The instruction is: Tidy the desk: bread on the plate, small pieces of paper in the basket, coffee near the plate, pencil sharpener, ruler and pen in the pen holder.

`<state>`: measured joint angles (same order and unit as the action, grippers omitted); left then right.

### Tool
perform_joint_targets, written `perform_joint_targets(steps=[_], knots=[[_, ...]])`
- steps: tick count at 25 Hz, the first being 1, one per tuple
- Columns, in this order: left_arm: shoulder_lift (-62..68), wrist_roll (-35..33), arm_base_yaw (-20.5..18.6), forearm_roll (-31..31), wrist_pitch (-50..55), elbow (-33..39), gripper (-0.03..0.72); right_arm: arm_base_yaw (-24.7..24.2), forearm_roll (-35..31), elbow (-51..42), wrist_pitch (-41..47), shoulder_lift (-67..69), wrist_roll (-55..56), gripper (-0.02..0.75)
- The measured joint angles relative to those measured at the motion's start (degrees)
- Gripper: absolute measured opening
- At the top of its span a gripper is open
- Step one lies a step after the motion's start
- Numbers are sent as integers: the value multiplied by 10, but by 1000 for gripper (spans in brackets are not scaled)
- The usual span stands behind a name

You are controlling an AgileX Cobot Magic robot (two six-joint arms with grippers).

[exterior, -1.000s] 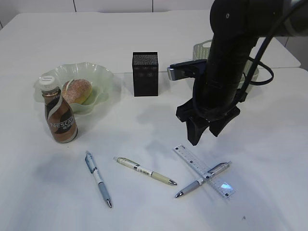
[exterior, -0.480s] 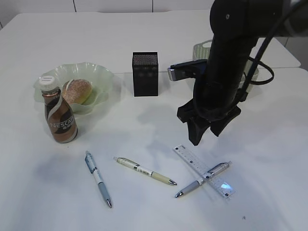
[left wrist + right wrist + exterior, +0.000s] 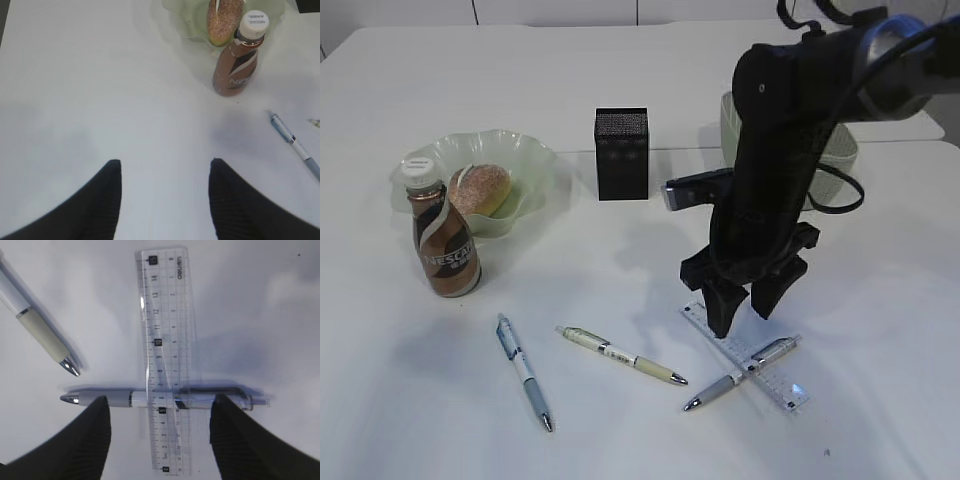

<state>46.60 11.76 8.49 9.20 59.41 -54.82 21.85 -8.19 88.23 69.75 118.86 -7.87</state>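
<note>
Your right gripper hangs with fingers spread over the clear plastic ruler, which lies across the grey pen on the white tabletop. Centre on the ruler's bare length, then pinch its long edges.

A staged desk set up for robot trials, in a plain lab-like or office room.

A bare white counter fills the view and meets another white surface along a seam behind. On it lies desk clutter: a clear ruler, three pens, a black mesh pen holder, a pale basket, and a snack of bread on a wavy green plate beside bottled coffee. A black robot arm reaches over the counter.
</note>
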Motion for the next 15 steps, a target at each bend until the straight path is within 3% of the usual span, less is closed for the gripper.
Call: perform_joint_targets(steps=[15], knots=[[0,0,0,0,0,0,393,11,9,0,-27,34,0,494]])
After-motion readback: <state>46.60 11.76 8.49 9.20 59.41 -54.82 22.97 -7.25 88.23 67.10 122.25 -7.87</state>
